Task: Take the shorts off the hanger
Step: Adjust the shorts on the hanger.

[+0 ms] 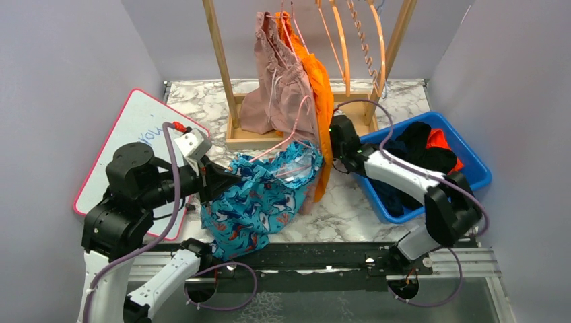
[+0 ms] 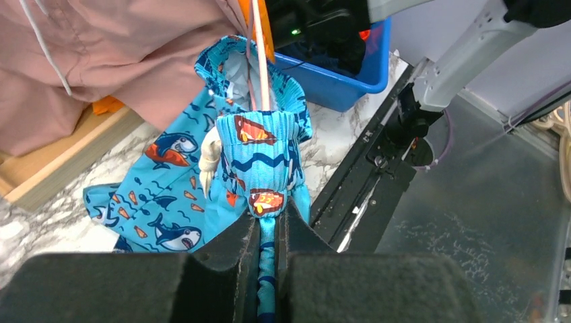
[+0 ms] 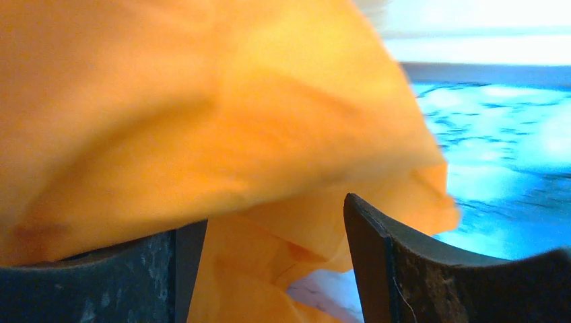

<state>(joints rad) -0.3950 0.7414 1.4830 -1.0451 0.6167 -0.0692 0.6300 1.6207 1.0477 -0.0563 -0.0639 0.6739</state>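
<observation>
Left wrist view: left fingers (image 2: 229, 256) clenched on the blue shark-print shorts (image 2: 262, 161) at frame centre with the pink hanger (image 2: 259, 60) threaded through, and in the right wrist view right fingers (image 3: 404, 269) spread around the orange shorts (image 3: 202, 121), so next I'd guess blue needs tugging off that hanger.

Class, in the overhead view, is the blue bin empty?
No, dark and red clothes lie inside the blue bin.
</observation>
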